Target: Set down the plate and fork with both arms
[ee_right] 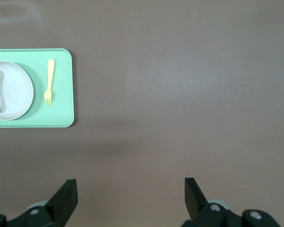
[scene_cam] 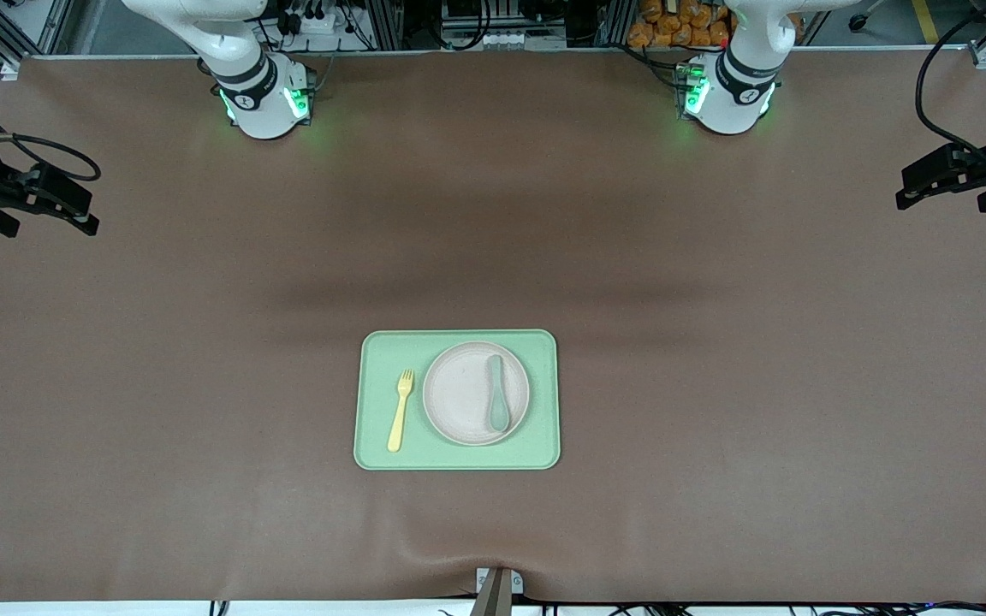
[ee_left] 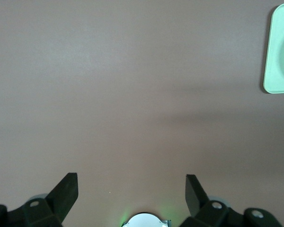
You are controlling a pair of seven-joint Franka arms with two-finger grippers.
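Observation:
A round off-white plate (scene_cam: pixel 463 398) lies on a light green tray (scene_cam: pixel 377 359) in the middle of the table. A grey-green spoon (scene_cam: pixel 497 393) rests on the plate. The small yellow fork (scene_cam: pixel 400 411) lies on the tray beside the plate, toward the right arm's end. My right gripper (scene_cam: pixel 52 218) hangs open and empty over the right arm's end of the table. My left gripper (scene_cam: pixel 942 192) hangs open and empty over the left arm's end. The right wrist view shows its open gripper (ee_right: pixel 130 185), the tray (ee_right: pixel 61 94), plate (ee_right: pixel 14 90) and fork (ee_right: pixel 49 81). In the left wrist view, the open gripper (ee_left: pixel 131 182) and a tray corner (ee_left: pixel 277 52) show.
A brown mat (scene_cam: pixel 715 385) covers the whole table. The right arm's base (scene_cam: pixel 266 103) and the left arm's base (scene_cam: pixel 728 98) stand along the table edge farthest from the front camera. A small bracket (scene_cam: pixel 497 586) sits at the nearest edge.

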